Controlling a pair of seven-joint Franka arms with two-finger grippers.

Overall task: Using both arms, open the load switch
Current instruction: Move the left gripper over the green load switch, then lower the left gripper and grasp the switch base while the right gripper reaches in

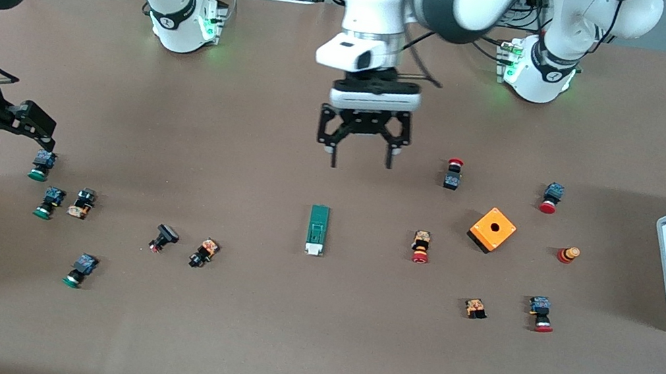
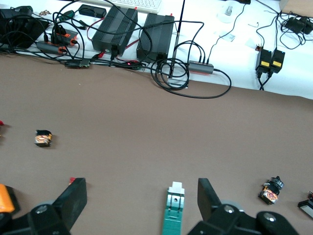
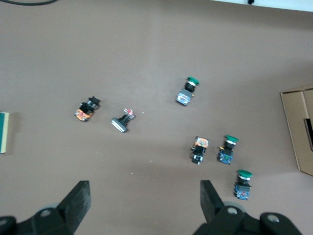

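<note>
Left claw (image 1: 361,156) spread above load switch (image 1: 316,230); right claw (image 1: 17,135) spread.

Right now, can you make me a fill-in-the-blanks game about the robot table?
1. The load switch is dark green with a ____ piece at one end.
2. The left gripper hangs with its fingers ____.
3. The box with a hole on top is ____.
4. The right gripper is over push-buttons with ____ caps.

Missing words: white; open; orange; green

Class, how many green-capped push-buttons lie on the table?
3 green-capped push-buttons, toward the right arm's end: one by the right hand, one nearer the camera, one nearest. None appears hidden.
</note>
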